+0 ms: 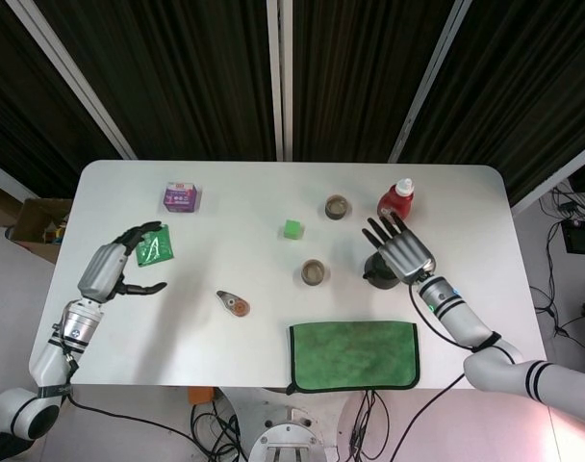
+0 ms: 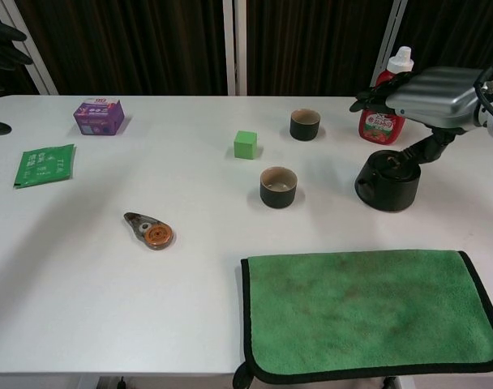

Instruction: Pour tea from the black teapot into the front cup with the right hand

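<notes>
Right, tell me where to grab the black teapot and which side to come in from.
Take the black teapot by its handle, which seems to point right, away from the front cup. Come from the right, where the right hand hovers open, so the spout probably faces the cup.

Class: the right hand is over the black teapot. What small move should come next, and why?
Probably lower the right hand and close its fingers round the handle of the black teapot. The hand hangs above the pot with fingers spread, the pot stands on the table, and the front cup waits beside it.
</notes>
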You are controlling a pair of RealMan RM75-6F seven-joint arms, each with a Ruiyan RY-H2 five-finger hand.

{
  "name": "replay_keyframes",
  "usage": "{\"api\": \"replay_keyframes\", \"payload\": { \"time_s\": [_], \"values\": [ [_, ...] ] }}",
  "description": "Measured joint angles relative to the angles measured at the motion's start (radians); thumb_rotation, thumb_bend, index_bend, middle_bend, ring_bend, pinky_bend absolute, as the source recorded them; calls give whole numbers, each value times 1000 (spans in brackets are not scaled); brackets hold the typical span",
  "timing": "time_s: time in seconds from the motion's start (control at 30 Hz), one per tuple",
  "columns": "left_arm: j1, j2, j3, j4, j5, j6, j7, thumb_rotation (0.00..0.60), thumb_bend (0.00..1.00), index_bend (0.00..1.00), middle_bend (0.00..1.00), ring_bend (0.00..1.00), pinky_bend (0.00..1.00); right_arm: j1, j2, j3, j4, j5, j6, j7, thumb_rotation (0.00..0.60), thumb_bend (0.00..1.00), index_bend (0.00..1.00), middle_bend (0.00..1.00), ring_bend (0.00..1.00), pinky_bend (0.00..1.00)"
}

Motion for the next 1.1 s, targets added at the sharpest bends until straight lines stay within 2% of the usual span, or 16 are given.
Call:
{"api": "replay_keyframes", "payload": {
  "time_s": [0.23, 0.5, 0.87, 1.1],
  "values": [
    [-1, 7, -3, 3, -10, -9, -2, 600, 114, 136, 185, 173, 260, 81, -9, 22, 23, 109, -75, -44, 600, 318, 0, 0, 0, 0],
    [2, 8, -5, 8, -13, -9, -8, 600, 113, 136, 185, 172, 260, 127, -3, 8, 18, 186, -91, -80, 600, 301, 0, 0, 0, 0],
    [2, 6, 5, 5, 5, -7, -14, 600, 114, 136, 185, 173, 260, 153, 189, -70, -208, 316, -122, -114, 600, 296, 0, 8, 0, 0],
    [-4, -4, 6, 4, 7, -14, -3, 600, 114, 138, 185, 172, 261, 207, 256, -124, -289, 429, -126, -129, 600, 289, 11, 179, 1, 0]
  ]
}}
